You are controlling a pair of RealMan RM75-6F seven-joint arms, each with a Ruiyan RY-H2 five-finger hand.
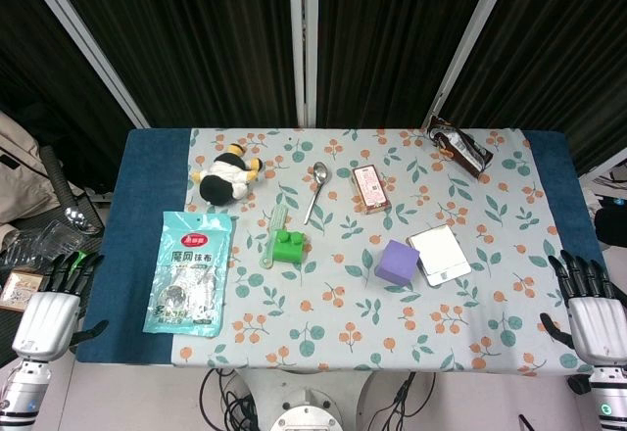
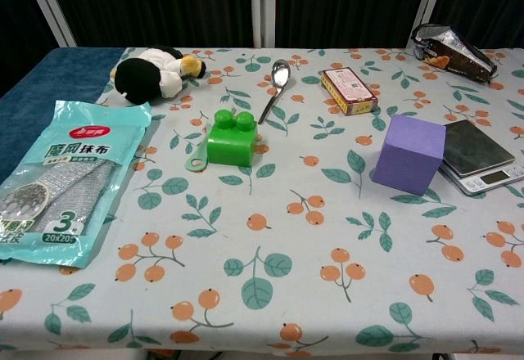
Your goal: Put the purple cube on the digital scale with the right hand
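Observation:
The purple cube (image 1: 397, 263) (image 2: 408, 153) sits on the flowered tablecloth, right of centre, touching or nearly touching the left edge of the digital scale (image 1: 439, 254) (image 2: 476, 155). The scale's flat platform has nothing on it. My right hand (image 1: 588, 306) hangs off the table's right front corner, fingers spread, holding nothing, well to the right of the cube. At the left front corner, my left hand (image 1: 56, 306) is off the table too, with fingers apart and nothing in them. Neither hand appears in the chest view.
A green toy block (image 1: 289, 246) lies mid-table with a spoon (image 1: 317, 187) behind it. A pink box (image 1: 370, 187) stands behind the cube, a snack bag (image 1: 459, 148) at the back right. A plush toy (image 1: 228, 175) and a teal cloth packet (image 1: 191, 271) occupy the left.

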